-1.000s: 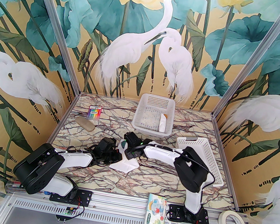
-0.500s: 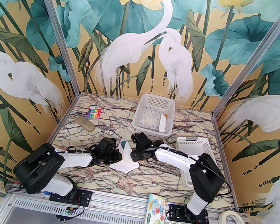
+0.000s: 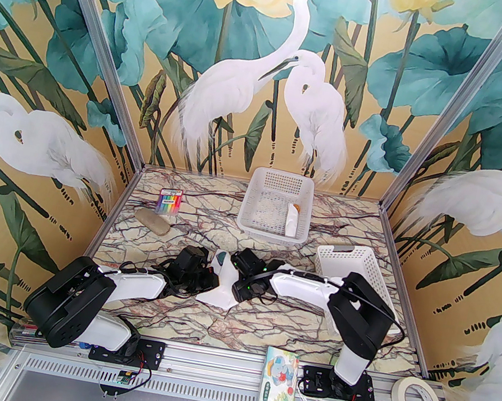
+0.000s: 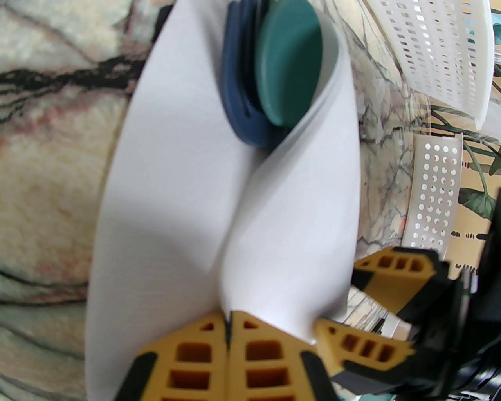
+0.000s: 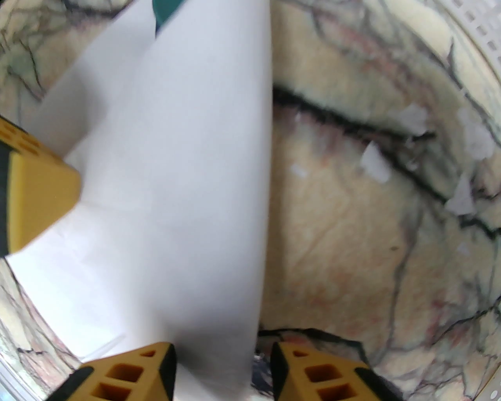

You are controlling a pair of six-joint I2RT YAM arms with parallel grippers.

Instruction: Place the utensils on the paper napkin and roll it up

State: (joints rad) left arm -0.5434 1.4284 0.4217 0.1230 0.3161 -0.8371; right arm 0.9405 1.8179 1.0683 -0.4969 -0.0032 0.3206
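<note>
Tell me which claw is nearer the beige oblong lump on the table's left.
Left. The left claw, shut on the white paper napkin, is right of the beige oblong lump, toward the bases; the right claw lies farther right, across the napkin.

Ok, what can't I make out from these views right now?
- Utensil handles: left wrist view, wrapped inside the paper napkin; the spoon bowl and the head of a darker utensil peek out.
- That utensil's tip: same view, cut off by the top edge and behind the spoon.
- Whether the right gripper touches the napkin edge between its jaws: right wrist view, blurred.
</note>
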